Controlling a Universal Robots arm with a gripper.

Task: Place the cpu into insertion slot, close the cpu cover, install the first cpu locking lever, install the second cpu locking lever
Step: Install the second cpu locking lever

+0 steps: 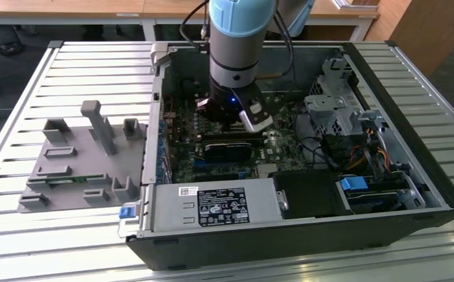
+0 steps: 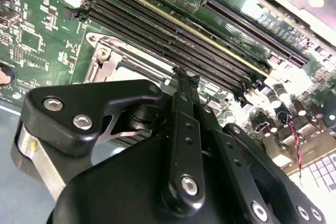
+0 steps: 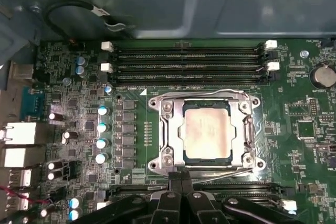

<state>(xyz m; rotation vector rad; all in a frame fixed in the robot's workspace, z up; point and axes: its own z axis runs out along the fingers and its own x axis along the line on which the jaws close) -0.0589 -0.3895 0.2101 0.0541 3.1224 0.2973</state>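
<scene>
Exterior view first: the arm (image 1: pixel 239 53) reaches down into the open computer case (image 1: pixel 306 235), and its gripper (image 1: pixel 239 120) hangs low over the motherboard (image 1: pixel 227 167), near the middle of the board. The arm's body hides the socket area beneath it, so neither the chip nor the frame can be made out from here. A grey power-supply box (image 1: pixel 211 205) fills the near side of the case, and a drive cage (image 1: pixel 333 111) stands toward the exterior view's right, so the room around the wrist is tight. A grey fixture tray (image 1: pixel 78 164) sits on the slatted table (image 1: pixel 54 76) to the exterior view's left, right beside the case.

First wrist view: the cpu (image 3: pixel 207 132) lies flat in the insertion slot (image 3: pixel 206 159), its tan-silver face up and its edges square with the memory slots (image 3: pixel 189 64). The cpu cover (image 3: pixel 205 99) lies around it as a silvery frame, the chip showing through its window. Thin wire levers (image 3: pixel 258 132) run along the frame's sides; whether they are latched I cannot tell. The gripper's black fingertips (image 3: pixel 181 182) meet just at the frame's near edge, and they cover part of that edge.

Second wrist view: the gripper's black linkage (image 2: pixel 184 145) blocks most of the socket. A corner of the cover (image 2: pixel 102 64) with a screw shows beside the memory slots (image 2: pixel 173 30). The fingers look drawn together, with nothing seen between them.
</scene>
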